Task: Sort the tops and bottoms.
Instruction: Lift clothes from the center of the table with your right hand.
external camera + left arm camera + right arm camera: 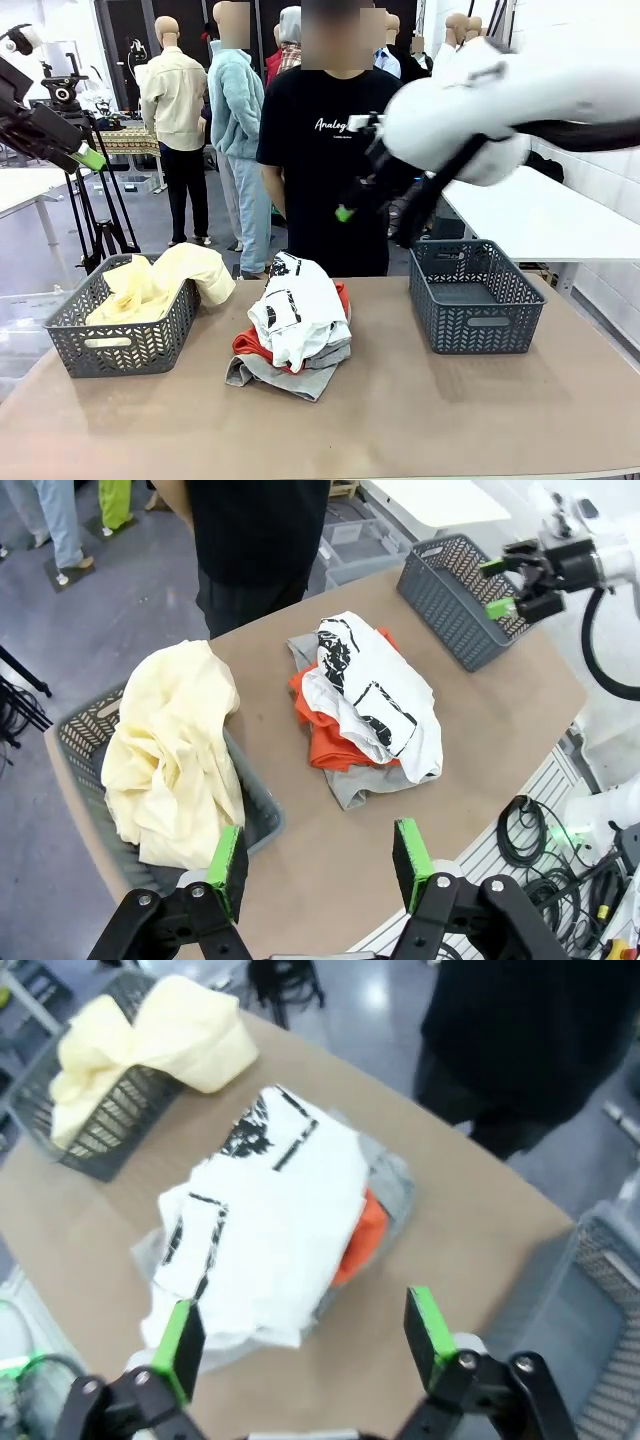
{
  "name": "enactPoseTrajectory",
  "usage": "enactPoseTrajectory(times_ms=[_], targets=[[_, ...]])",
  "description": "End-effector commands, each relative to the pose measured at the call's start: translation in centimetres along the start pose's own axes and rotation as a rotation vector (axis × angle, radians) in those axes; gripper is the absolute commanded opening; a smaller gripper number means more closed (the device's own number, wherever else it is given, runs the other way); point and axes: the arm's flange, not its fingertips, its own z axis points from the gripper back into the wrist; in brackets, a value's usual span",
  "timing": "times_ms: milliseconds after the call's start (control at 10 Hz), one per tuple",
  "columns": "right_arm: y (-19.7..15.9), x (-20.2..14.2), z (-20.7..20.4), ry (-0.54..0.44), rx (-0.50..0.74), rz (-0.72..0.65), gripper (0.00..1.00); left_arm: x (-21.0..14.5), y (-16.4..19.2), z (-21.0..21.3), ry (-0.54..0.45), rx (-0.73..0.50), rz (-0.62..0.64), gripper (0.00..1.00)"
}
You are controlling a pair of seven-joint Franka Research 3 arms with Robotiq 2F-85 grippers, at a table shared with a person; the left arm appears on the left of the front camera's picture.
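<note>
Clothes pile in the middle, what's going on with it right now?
The cream top lies in the left basket, draped over its rim. The white T-shirt tops the pile in the middle of the table, over the orange-red top and a grey garment. Both grippers are open and hold nothing: the left gripper is raised off to the left, the right gripper hangs above the pile. The person stands at the far side.

Left arm: our left arm (30, 125) comes in high at nine o'clock in the front view.
Left gripper: our left gripper (320, 865) hangs in the air with its jaws apart and nothing between them.
Right arm: our right arm (500, 100) reaches in from two o'clock, bent toward the middle.
Right gripper: our right gripper (305, 1335) is raised, its jaws spread wide and empty, its green pads (180, 1338) bare.
</note>
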Motion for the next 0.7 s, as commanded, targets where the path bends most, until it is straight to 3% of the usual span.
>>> enactPoseTrajectory(times_ms=[0, 300, 400, 600], targets=[[0.2, -2.4, 3.1, -0.04, -0.046, -0.002, 1.0, 0.0, 0.0, 0.0, -0.003, 0.013, -0.007, 0.76], [0.2, -2.4, 3.1, -0.04, -0.046, -0.002, 1.0, 0.0, 0.0, 0.0, -0.003, 0.013, -0.007, 0.76], [-0.2, -0.4, 1.8, -0.018, -0.023, 0.0, 1.0, 0.0, 0.0, 0.0, -0.003, 0.013, -0.007, 0.76], [1.9, 3.2, -2.6, -0.048, -0.196, 0.037, 1.0, 0.0, 0.0, 0.0, -0.003, 0.013, -0.007, 0.76]])
